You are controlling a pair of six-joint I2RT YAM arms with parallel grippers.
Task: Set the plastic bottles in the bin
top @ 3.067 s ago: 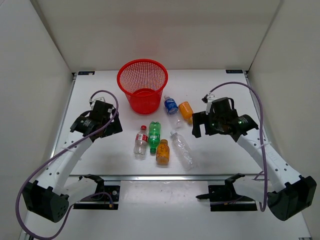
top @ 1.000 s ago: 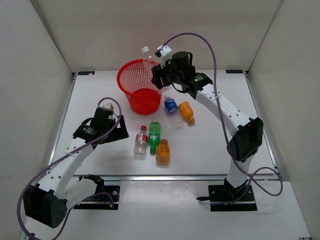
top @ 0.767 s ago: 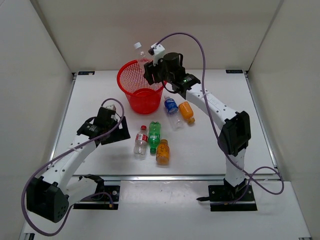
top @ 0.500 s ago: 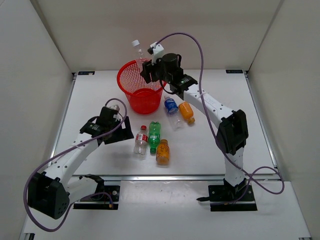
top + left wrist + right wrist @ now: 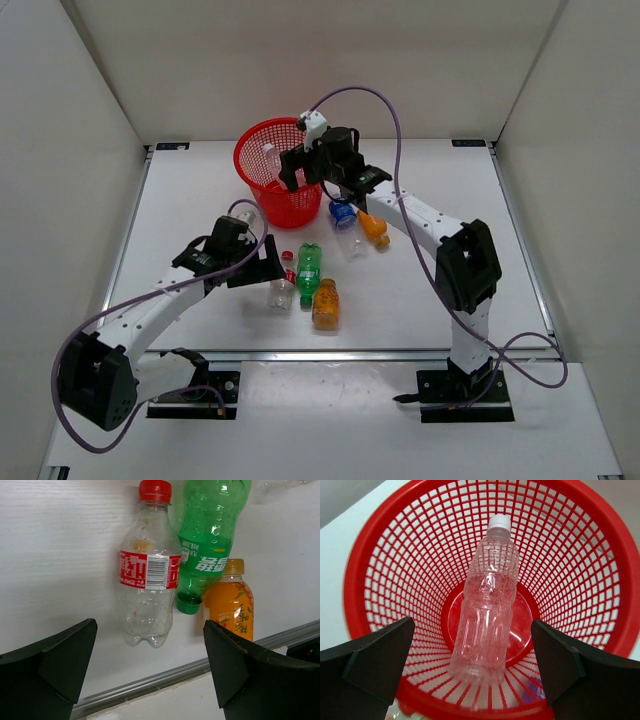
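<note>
Right claw (image 5: 472, 630), fingers apart, hangs over the red bin (image 5: 357, 580), clear bottle (image 5: 487, 600) inside. Left claw (image 5: 150, 627), also apart, hovers over the red-labelled bottle (image 5: 149, 570); green bottle (image 5: 210, 535) crowds its right.

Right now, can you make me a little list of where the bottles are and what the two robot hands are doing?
In the bin: plain clear bottle
On the table: red-labelled bottle, green bottle, near orange bottle, blue-labelled bottle, far orange bottle
Left gripper: open, over the red-labelled bottle, empty
Right gripper: open, above the bin, empty
</note>
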